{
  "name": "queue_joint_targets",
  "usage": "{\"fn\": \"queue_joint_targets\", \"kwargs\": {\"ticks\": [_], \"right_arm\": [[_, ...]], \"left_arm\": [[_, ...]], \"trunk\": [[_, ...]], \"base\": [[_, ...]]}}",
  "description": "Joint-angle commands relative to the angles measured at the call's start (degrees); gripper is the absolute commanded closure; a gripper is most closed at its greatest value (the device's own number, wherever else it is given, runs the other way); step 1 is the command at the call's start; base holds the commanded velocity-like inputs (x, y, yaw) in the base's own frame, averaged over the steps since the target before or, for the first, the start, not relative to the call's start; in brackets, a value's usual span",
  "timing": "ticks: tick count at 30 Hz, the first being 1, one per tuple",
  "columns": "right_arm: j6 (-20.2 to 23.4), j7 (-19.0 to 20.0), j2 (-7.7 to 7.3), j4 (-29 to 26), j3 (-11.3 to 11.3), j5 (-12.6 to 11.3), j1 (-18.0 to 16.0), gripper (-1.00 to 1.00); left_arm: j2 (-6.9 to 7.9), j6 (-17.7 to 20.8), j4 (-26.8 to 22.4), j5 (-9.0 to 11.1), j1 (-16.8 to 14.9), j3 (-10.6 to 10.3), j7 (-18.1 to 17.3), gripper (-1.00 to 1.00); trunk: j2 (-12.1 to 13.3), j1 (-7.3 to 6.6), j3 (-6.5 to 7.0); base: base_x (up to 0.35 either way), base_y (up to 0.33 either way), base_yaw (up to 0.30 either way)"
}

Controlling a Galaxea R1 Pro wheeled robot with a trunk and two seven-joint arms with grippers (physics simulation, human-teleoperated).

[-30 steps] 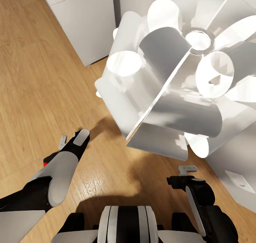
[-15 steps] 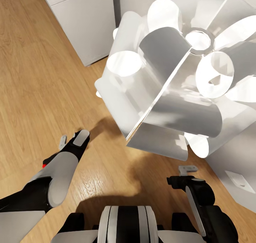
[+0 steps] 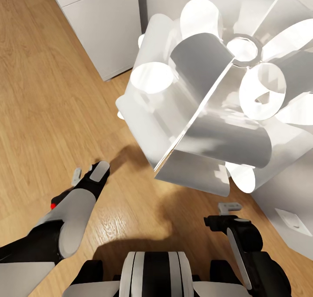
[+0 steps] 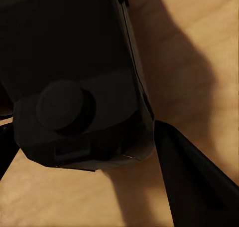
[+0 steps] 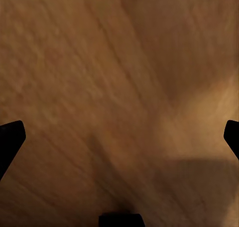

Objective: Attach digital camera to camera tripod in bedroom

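Arms: grey-white shells over black joints. Camera in left hand bore small red mark. Trunk [image 3: 155,273] striped black and white. Right arm [image 3: 250,249] mostly black.

Head view looks steeply down over both arms at the wooden floor [image 3: 52,92], lamp at 1 o'clock; both wrist views face that floor, close up

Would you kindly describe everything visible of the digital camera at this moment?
The digital camera is a black, boxy body, matte and plastic-looking, with a round raised knob on the face seen from the left wrist. It sits between the dark fingers of the left hand, apparently clamped, above the light wooden floor. From the head, the left forearm hides nearly all of it; a small red spot peeks out beside the arm.
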Motion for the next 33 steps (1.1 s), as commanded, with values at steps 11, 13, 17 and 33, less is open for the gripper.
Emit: {"fn": "queue_joint_targets", "kwargs": {"ticks": [11,13,17,33], "right_arm": [[0.3,0.01,0.01,-0.05,0.0,0.27,-0.02,-1.0],[0.29,0.01,0.01,-0.05,0.01,0.27,-0.02,-1.0],[0.28,0.01,0.01,-0.05,0.0,0.27,-0.02,-1.0],[0.27,0.01,0.01,-0.05,0.0,0.31,-0.02,-1.0]], "left_arm": [[-0.06,0.01,-0.12,-0.06,0.05,0.13,0.19,1.0],[-0.06,0.01,-0.12,-0.06,0.05,0.14,0.19,1.0],[-0.1,0.02,-0.12,-0.11,0.06,0.11,0.24,1.0],[-0.2,0.18,-0.12,-4.05,0.53,-1.1,0.42,1.0]], "trunk": [[-0.01,-0.01,-0.03],[-0.01,-0.01,-0.03],[-0.01,-0.01,-0.03],[-0.01,-0.01,-0.03]], "base": [[0.0,0.0,0.0],[0.0,0.0,0.0],[0.0,0.0,0.0],[-0.009,0.0,0.0]]}}
